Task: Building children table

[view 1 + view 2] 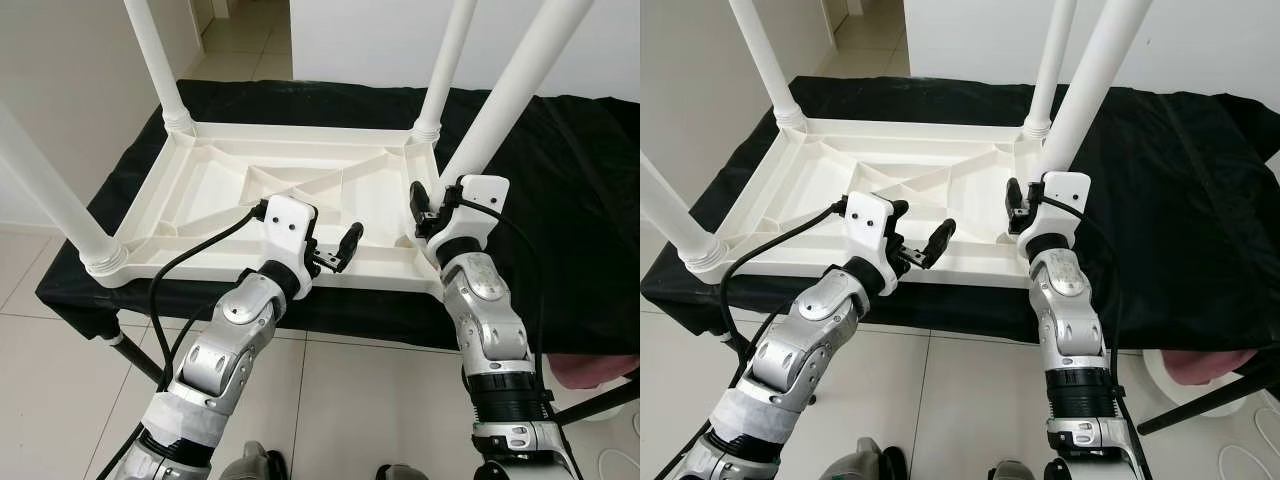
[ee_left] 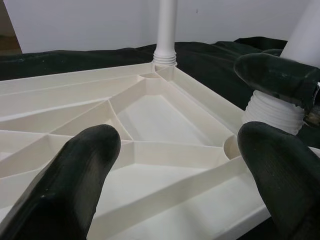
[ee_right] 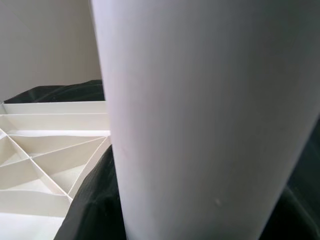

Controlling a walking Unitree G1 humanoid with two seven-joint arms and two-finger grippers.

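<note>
A black-draped table (image 1: 560, 150) carries the white plastic children's tabletop (image 1: 250, 200), laid upside down with its ribbed underside facing up. Three white legs are seen standing in the corner sockets: the far left leg (image 1: 157, 60), the far right leg and the near left leg; the near right leg (image 1: 510, 90) is not yet in its socket. The assembly is therefore judged to be nearly finished; what seems left is the seating and tightening of the near right leg, and then the turning of the piece onto its feet.

The right gripper (image 1: 428, 212) is held at the base of the near right leg, with the leg close against its wrist camera; whether its fingers are closed on the leg cannot be told. The left gripper (image 1: 335, 250) is held over the near edge of the tabletop, its fingers (image 2: 75, 170) spread and pinching nothing.
</note>
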